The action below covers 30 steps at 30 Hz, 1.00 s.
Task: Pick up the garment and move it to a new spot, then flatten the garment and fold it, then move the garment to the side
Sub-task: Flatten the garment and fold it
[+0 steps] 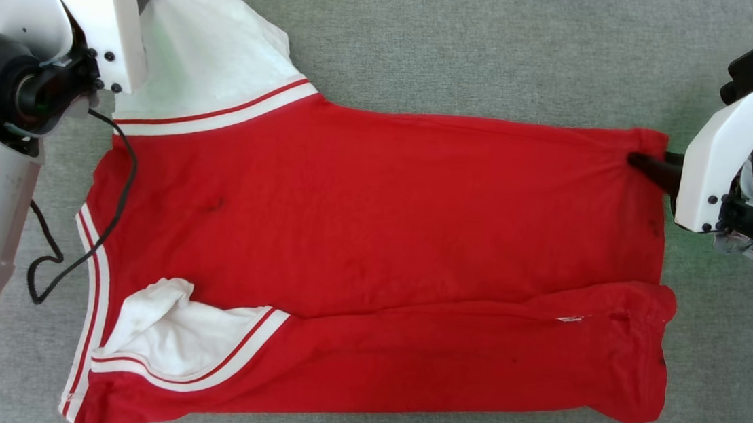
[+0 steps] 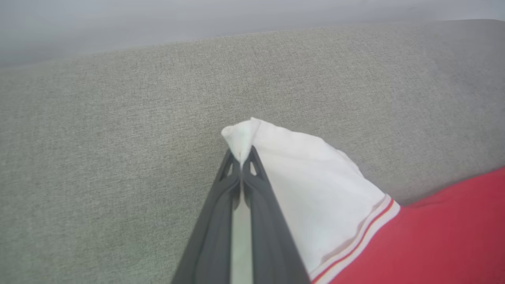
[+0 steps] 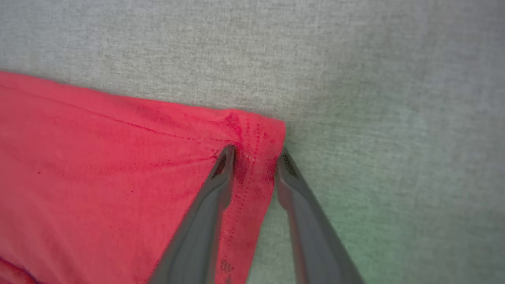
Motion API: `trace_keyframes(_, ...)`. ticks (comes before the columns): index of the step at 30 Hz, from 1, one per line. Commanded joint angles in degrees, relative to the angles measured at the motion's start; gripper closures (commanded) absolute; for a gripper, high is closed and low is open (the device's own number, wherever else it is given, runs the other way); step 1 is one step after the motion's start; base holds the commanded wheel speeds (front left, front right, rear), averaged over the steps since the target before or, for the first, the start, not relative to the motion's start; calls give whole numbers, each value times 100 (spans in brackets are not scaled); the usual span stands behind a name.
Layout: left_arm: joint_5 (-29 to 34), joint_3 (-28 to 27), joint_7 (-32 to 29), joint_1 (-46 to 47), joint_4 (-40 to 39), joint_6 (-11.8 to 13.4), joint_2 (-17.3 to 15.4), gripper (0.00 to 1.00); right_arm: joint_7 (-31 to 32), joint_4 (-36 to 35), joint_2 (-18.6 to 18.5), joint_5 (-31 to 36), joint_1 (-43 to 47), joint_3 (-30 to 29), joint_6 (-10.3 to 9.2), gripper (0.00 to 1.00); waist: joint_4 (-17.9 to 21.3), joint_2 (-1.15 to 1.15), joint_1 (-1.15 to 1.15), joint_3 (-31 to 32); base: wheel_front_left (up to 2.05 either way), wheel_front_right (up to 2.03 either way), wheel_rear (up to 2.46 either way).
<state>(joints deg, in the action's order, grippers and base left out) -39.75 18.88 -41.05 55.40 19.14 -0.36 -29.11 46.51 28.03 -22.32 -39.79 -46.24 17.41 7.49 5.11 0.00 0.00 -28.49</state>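
Two tools meet the shirt [image 1: 375, 225], which lies spread on the grey counter [image 1: 500, 45] with its near edge folded over. At the shirt's far white sleeve [image 2: 315, 189], the left tool [image 2: 240, 157] is clamped tight on the sleeve's tip. At its far hem corner the right tool [image 3: 256, 154] has its fingers [image 3: 205, 205] parted astride the cloth: one on the red, one on the counter just beside it, gripping nothing.

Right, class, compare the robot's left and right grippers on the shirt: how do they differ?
The left gripper is shut tight; the right gripper stands open. The left gripper pinches the tip of a white sleeve; the right gripper straddles a red hem corner without clamping it. Both sit at the far edge of the garment, at opposite ends.
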Motion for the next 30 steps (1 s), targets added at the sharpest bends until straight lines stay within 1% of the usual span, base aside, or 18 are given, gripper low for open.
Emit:
trace_keyframes(1,-12,-11,116,-57,25,-18,25,100,77,189,128,23,157,195,-1,100,-33,0,0,33,0,0,0)
trace_keyframes(4,-31,-58,330,-120,68,-47,52,100,-118,54,13,55,-26,146,0,100,-84,0,0,137,0,0,0)
trace_keyframes(7,-69,-124,591,-274,79,-64,73,100,-315,-167,-94,69,-14,88,0,100,-131,0,0,322,0,0,0)
trace_keyframes(11,-154,-255,969,-663,-26,-79,69,100,-526,-479,-189,77,299,-40,-1,100,-197,0,0,636,0,0,0)
trace_keyframes(15,-239,-428,1341,-1256,-310,1,21,100,-676,-788,-214,93,770,-228,-1,100,-254,0,0,972,0,0,0)
trace_keyframes(17,-243,-498,1516,-1655,-502,106,3,100,-729,-920,-191,92,1068,-325,-1,100,-282,0,0,1122,0,0,0)
trace_keyframes(18,-247,-584,1763,-2291,-847,306,41,100,-774,-1068,-149,111,1504,-507,-1,100,-331,0,0,1303,0,0,0)
trace_keyframes(22,-301,-641,2050,-3176,-1270,546,203,100,-856,-1186,-67,163,2092,-768,-1,100,-405,0,0,1462,0,0,0)
trace_keyframes(25,-414,-675,2203,-3828,-1435,662,331,100,-936,-1226,32,177,2493,-938,-1,100,-429,0,0,1538,0,0,0)
trace_keyframes(26,-414,-675,2203,-3828,-1435,662,331,100,-936,-1226,32,177,2493,-938,-1,100,-429,0,0,1538,0,0,0)
trace_keyframes(27,-525,-705,2286,-4220,-1434,736,443,100,-994,-1225,114,174,2751,-1027,-1,100,-424,0,0,1571,0,0,0)
trace_keyframes(28,-525,-705,2286,-4220,-1434,736,443,100,-994,-1225,114,174,2751,-1027,-1,100,-424,0,0,1571,0,0,0)
trace_keyframes(30,-635,-729,2359,-4569,-1371,776,547,100,-1085,-1207,171,189,2967,-1072,-1,100,-404,0,0,1597,0,0,0)
